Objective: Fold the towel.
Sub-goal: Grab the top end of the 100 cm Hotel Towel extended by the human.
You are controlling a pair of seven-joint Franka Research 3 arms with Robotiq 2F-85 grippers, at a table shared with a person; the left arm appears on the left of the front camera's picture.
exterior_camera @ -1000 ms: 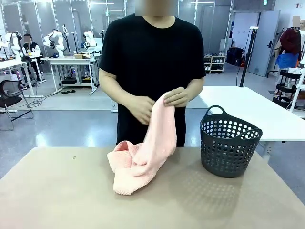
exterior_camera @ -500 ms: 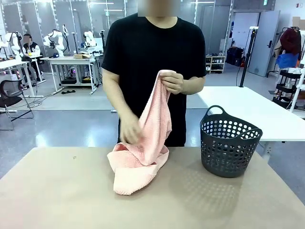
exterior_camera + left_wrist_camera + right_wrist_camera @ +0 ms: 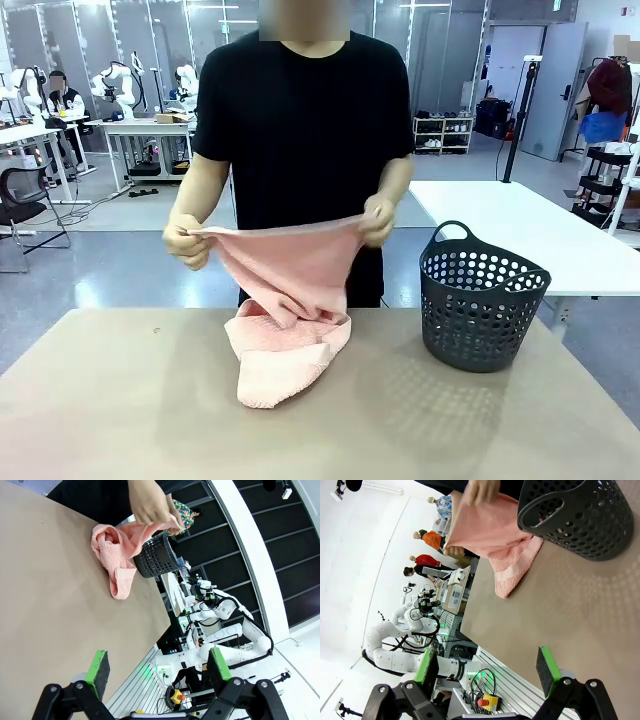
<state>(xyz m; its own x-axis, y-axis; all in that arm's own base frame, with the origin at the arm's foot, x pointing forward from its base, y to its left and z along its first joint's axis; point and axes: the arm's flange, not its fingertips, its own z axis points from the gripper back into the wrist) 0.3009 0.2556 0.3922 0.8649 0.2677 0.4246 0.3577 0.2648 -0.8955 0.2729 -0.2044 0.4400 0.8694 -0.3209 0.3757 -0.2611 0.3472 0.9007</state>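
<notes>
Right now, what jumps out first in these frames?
A person at the table's far side holds the salmon-pink towel stretched by its top edge between one hand and the other hand, its lower part bunched on the table. To the robot's right stands a dark grey perforated basket. The left gripper and right gripper hang open over the table, apart from the towel.

Salmon-pink towel (image 3: pixel 290 345), dark grey perforated basket (image 3: pixel 482 320), tan table (image 3: pixel 120 400), person's black shirt (image 3: pixel 300 120).
</notes>
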